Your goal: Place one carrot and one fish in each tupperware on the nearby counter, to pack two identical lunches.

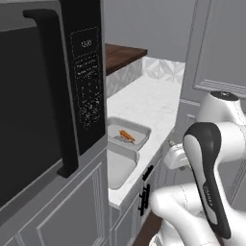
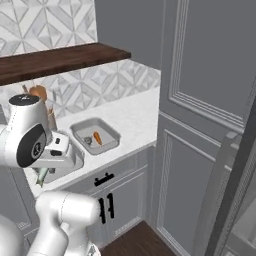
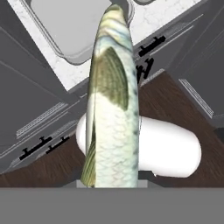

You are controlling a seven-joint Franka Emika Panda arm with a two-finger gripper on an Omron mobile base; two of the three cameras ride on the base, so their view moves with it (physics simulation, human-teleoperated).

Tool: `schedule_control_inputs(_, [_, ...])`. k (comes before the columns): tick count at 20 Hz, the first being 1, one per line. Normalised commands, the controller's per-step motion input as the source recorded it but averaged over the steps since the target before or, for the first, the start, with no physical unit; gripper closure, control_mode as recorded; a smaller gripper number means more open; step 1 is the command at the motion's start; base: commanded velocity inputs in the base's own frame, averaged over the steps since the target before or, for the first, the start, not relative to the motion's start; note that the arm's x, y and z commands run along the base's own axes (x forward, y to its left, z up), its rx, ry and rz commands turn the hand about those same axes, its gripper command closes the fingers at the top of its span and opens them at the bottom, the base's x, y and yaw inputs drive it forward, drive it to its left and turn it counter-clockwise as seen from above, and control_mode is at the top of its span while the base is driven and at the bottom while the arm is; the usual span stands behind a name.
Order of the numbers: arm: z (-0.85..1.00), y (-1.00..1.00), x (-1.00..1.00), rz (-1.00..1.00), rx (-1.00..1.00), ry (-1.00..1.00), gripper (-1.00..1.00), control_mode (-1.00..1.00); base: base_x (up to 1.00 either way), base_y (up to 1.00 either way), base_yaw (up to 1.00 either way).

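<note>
My gripper (image 3: 111, 181) is shut on a pale green scaly fish (image 3: 113, 96), which stands up between the fingers. In the right base view the gripper (image 2: 45, 169) points down with the fish's tail (image 2: 41, 176) hanging under it. It hovers by the front edge of the white marble counter (image 1: 149, 101), next to the near tupperware (image 1: 120, 166), which looks empty (image 3: 74, 30). The far tupperware (image 1: 129, 130) (image 2: 111, 134) holds an orange carrot (image 1: 127, 136) (image 2: 97, 138). A small grey thing beside the carrot is too small to tell.
A black microwave (image 1: 72, 96) in a tall grey unit stands close on the left. A dark wooden shelf (image 2: 60, 60) runs along the tiled wall. A tall grey panelled cabinet (image 2: 200, 125) closes the counter's right end. Black handles (image 2: 102, 180) sit on the doors below.
</note>
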Motion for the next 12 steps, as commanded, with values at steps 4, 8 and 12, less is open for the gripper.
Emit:
schedule_control_inputs(4, [0.0, 0.0, 0.0, 0.0, 0.0, 0.0, 1.0, 1.0, 0.53, -0.08, 0.19])
schedule_control_inputs(8, [0.0, 0.0, 0.0, 0.0, 0.0, 0.0, 1.0, 1.0, 0.15, 0.0, 0.26])
schedule_control_inputs(12, [0.0, 0.0, 0.0, 0.0, 0.0, 0.0, 1.0, 1.0, 0.02, -0.11, 0.3])
